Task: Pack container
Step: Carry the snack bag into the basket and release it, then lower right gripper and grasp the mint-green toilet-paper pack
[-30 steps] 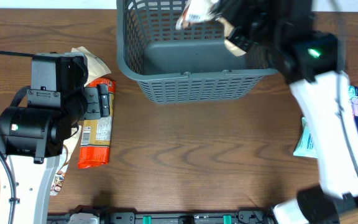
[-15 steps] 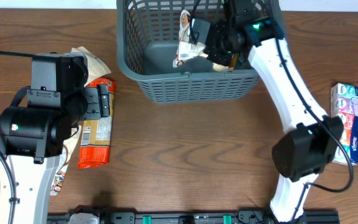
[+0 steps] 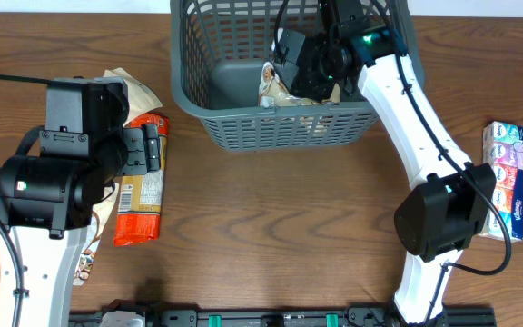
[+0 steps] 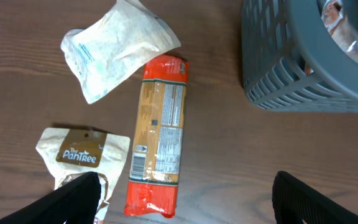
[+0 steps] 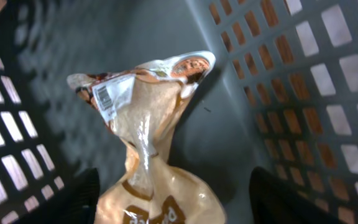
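Observation:
The container [image 3: 271, 127], a dark grey slotted basket, stands at the back middle of the table. My right gripper [image 3: 289, 73] reaches down inside it. In the right wrist view that gripper [image 5: 179, 208] is open, and a tan snack pouch [image 5: 148, 130] lies between the spread fingers, against the basket wall [image 5: 303, 93]. The same pouch [image 3: 275, 84] shows from overhead on the basket floor. My left gripper [image 3: 148, 150] hangs open over an orange snack pack [image 3: 141, 204]. In the left wrist view the orange pack [image 4: 160, 134] lies below the wide-open left gripper [image 4: 188, 205], untouched.
A white pouch [image 4: 117, 46] and a PanTree pouch [image 4: 82, 152] lie left of the orange pack. The basket's corner [image 4: 291, 68] fills the top right of the left wrist view. A tissue pack [image 3: 505, 177] lies at the far right of the table.
My right arm swung down into the basket with the tan pouch and its jaws opened. The pouch now rests lower, on the basket floor. The left arm has not moved.

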Action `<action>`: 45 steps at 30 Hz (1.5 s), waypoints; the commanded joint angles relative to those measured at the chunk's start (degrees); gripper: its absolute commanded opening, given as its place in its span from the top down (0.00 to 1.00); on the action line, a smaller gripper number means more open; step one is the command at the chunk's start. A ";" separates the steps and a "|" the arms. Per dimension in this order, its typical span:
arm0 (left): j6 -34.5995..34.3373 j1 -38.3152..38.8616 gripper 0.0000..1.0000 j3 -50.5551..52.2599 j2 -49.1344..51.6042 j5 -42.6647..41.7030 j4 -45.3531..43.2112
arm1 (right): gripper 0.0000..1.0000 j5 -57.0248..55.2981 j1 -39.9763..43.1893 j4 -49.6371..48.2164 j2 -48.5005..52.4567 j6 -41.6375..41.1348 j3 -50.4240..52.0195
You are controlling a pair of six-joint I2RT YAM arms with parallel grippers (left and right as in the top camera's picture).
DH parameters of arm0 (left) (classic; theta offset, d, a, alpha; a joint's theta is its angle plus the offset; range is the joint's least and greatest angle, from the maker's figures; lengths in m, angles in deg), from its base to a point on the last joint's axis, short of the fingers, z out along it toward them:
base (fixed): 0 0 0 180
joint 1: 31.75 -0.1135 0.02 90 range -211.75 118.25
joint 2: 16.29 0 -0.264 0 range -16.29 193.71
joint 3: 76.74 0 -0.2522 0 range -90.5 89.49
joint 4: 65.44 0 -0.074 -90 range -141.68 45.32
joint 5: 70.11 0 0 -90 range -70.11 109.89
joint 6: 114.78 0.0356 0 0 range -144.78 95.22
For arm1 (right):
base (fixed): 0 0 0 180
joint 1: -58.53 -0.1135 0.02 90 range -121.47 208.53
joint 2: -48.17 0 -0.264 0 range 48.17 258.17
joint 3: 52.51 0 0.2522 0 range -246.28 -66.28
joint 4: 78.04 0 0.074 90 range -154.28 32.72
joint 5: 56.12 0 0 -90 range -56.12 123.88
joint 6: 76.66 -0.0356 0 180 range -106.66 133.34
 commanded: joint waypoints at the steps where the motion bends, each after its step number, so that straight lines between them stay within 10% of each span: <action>1: 0.70 -0.17 0.16 0.09 0.02 0.02 0.15 | 0.37 1.05 -0.44 0.07 -1.05 -7.04 -1.11; 13: 0.70 -0.20 0.16 0.09 0.02 0.02 0.15 | 0.37 -12.57 5.03 1.38 -15.54 -31.74 -14.86; 29: 0.72 -0.20 0.16 0.09 0.02 0.02 0.09 | 0.39 -19.34 37.13 36.39 -27.30 -50.77 -16.33; 42: 0.70 -0.17 0.16 0.09 0.02 0.02 -0.72 | 0.35 -17.20 36.92 25.20 -50.31 -52.63 25.40; 45: 0.70 -0.20 0.16 0.09 0.02 0.02 -0.70 | 0.20 -17.20 36.92 15.21 -53.79 -52.46 38.69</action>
